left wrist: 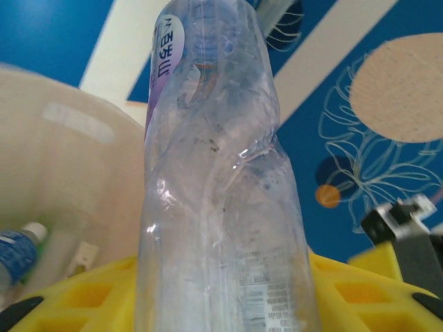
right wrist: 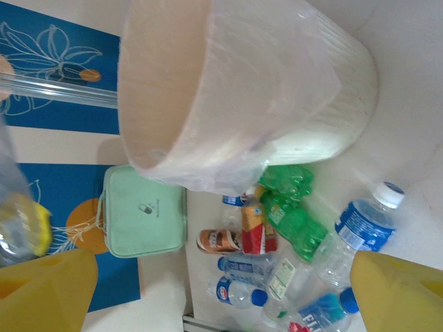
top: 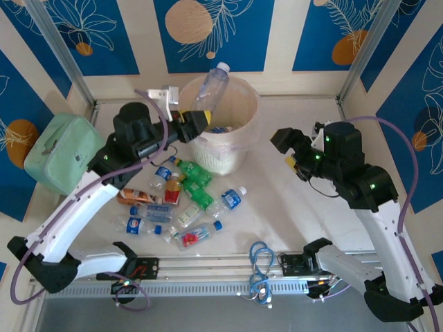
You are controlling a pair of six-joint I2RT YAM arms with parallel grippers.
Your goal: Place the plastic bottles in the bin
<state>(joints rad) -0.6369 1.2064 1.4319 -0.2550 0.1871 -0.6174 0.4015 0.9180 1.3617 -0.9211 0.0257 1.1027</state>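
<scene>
Starting with the desk (top: 291,221): it carries one bin (top: 232,155), upright at the far middle between the two arms. Either hand can reach it there, I judge, and its mouth faces up for drops from above.

One mint-green bag (top: 61,152) lies at the left edge, well apart from the work; it looks to be no part of the job.

There are two hands. The left hand (top: 199,119) is clamped on the lower body of a clear bottle (top: 211,86). It holds the bottle over the bin's near-left rim, cap end tilted up and away. Gripped low and poised above the opening like this, the bottle would fall inside on release, so the step in hand looks like the drop itself. The right hand (top: 291,152) hangs just right of the bin with its jaws wide and nothing between them, facing the pile — likely free for the next pick.

The plastic bottles (top: 187,214) number about ten loose on the desk, heaped just in front of the bin. Two of them are green and a few have red or orange contents. One more is in the left hand, and at least one blue-labelled bottle (left wrist: 15,254) lies inside the bin.

One blue cable coil (top: 261,266) sits at the near edge.
</scene>
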